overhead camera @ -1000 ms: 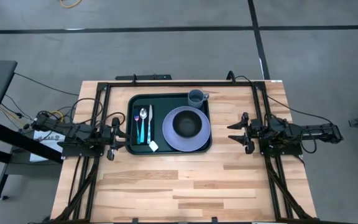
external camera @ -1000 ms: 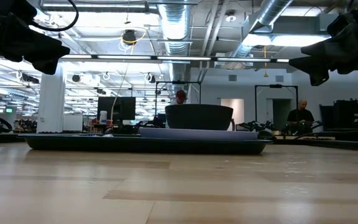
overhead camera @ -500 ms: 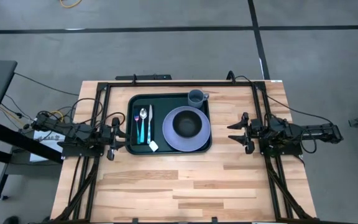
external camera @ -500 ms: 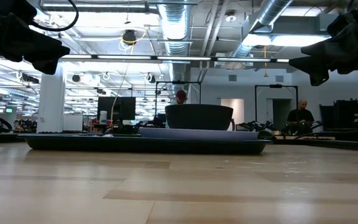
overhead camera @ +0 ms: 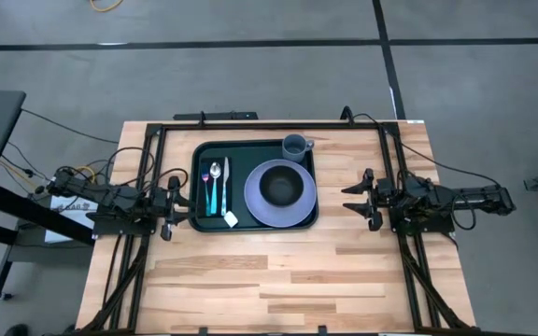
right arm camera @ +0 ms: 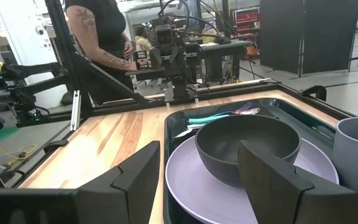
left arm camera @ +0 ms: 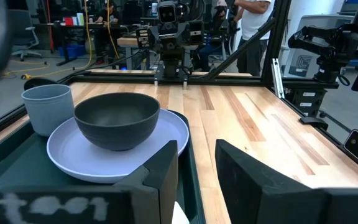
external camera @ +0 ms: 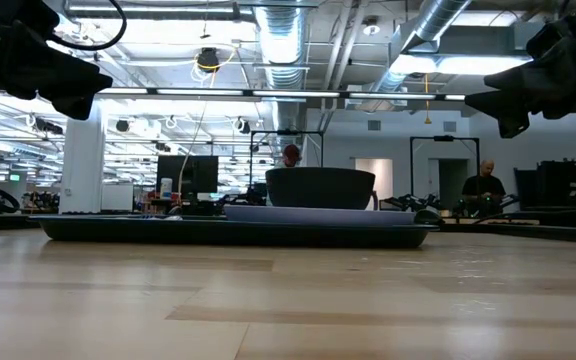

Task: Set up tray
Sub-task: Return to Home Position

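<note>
This is looking like a robotics lab in an industrial hall: silver ducts (external camera: pixel 288 40) are running overhead, bare grey floor (overhead camera: pixel 250 84) is surrounding the wooden desk (overhead camera: pixel 278 280), and far beyond the right gripper (right arm camera: pixel 199 149) a person (right arm camera: pixel 98 37) is standing behind a metal frame (right arm camera: pixel 70 74).

The left arm lies stretched out level on the left side of the tray (overhead camera: pixel 250 149). The left gripper (overhead camera: pixel 181 203) is just beside that rim, its fingers parted by a narrow gap. The right arm mirrors it on the tray's right side, with the right gripper (overhead camera: pixel 351 199) clear of the rim, pointing at the tray, fingers half open.
</note>
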You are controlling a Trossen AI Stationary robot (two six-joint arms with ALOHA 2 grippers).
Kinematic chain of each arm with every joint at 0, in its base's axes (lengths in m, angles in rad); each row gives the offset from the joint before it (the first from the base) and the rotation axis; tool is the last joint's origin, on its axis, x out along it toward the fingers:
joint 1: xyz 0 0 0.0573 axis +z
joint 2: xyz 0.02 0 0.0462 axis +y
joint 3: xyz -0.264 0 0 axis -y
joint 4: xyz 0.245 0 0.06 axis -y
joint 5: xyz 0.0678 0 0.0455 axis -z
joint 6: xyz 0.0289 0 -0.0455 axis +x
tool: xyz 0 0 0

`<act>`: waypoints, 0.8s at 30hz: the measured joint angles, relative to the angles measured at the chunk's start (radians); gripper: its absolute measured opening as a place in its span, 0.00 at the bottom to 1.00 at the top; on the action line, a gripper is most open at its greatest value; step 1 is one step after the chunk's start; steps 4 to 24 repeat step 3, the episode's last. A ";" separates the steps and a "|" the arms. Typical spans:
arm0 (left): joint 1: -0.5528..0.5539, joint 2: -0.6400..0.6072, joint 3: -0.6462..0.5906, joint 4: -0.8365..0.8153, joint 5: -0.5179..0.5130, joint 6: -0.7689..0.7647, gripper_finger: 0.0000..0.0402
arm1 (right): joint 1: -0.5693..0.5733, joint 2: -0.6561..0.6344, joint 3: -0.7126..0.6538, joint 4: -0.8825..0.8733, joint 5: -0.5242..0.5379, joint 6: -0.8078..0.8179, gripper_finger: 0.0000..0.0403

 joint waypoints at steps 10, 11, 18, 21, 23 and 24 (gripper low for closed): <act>0.000 0.000 0.000 0.000 0.000 0.000 0.24 | 0.000 0.000 0.000 0.000 0.000 0.000 0.51; 0.000 0.000 0.000 0.000 0.000 0.000 0.24 | 0.000 0.000 0.000 0.000 0.000 0.000 0.51; 0.000 0.000 0.000 0.000 0.000 0.000 0.24 | 0.000 0.000 0.000 0.000 0.000 0.000 0.51; 0.000 0.000 0.000 0.000 0.000 0.000 0.24 | 0.000 0.000 0.000 0.000 0.000 0.000 0.51; 0.000 0.000 0.000 0.000 0.000 0.000 0.24 | 0.000 0.000 0.000 0.000 0.000 0.000 0.51; 0.000 0.000 0.000 0.000 0.000 0.000 0.24 | 0.000 0.000 0.000 0.000 0.000 0.000 0.51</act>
